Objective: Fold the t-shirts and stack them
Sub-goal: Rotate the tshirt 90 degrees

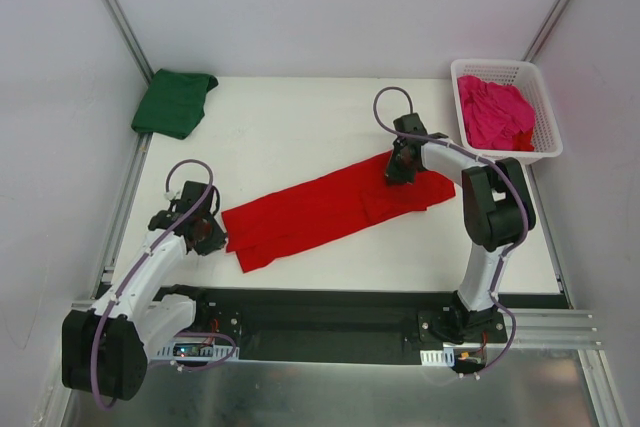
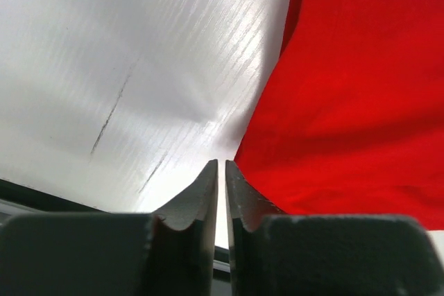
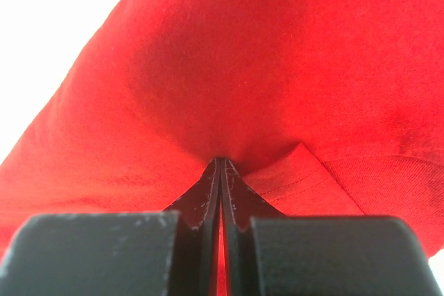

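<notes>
Right tool [image 3: 220, 161] pinching red t-shirt [image 3: 277, 53], left tool [image 2: 221, 163] nearly clenched, empty, overhead alone shows green t-shirt [image 1: 175, 102], pink t-shirt [image 1: 495, 117] in basket [image 1: 547, 112]

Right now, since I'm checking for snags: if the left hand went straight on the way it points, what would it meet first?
Probably the white table just ahead of the left hand, right at the edge of the red t-shirt. Depth is unclear, so it might catch that edge first.

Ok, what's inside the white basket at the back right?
A crumpled magenta pink t-shirt lies inside the white lattice basket. It covers most of the basket's floor, so anything lying beneath it cannot be seen.
</notes>
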You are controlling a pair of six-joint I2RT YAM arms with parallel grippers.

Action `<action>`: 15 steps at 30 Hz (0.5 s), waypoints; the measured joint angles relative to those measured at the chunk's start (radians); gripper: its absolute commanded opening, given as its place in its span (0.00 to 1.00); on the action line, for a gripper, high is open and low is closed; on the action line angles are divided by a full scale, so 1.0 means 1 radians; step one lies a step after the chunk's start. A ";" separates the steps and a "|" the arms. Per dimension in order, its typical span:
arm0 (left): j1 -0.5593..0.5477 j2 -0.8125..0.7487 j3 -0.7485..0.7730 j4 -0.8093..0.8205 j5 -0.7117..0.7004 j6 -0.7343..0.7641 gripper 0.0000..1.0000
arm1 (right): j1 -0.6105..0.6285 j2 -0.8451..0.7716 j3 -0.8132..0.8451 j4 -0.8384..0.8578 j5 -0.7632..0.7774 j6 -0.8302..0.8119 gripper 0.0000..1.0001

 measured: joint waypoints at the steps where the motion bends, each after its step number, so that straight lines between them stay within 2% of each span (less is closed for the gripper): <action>1: 0.000 -0.008 0.000 0.000 0.003 0.002 0.14 | 0.000 0.000 0.000 0.001 0.003 -0.001 0.07; 7: 0.000 -0.090 0.000 0.000 0.048 0.002 0.17 | -0.004 -0.032 -0.023 0.004 0.033 -0.014 0.18; 13: 0.000 -0.203 0.001 0.000 0.118 0.002 0.19 | -0.001 -0.159 -0.039 -0.036 0.067 -0.031 0.30; 14: 0.000 -0.216 0.003 -0.001 0.122 0.002 0.18 | 0.002 -0.188 -0.039 -0.042 0.072 -0.035 0.31; 15: 0.000 -0.234 0.010 -0.003 0.130 0.004 0.12 | 0.007 -0.217 -0.039 -0.048 0.080 -0.041 0.31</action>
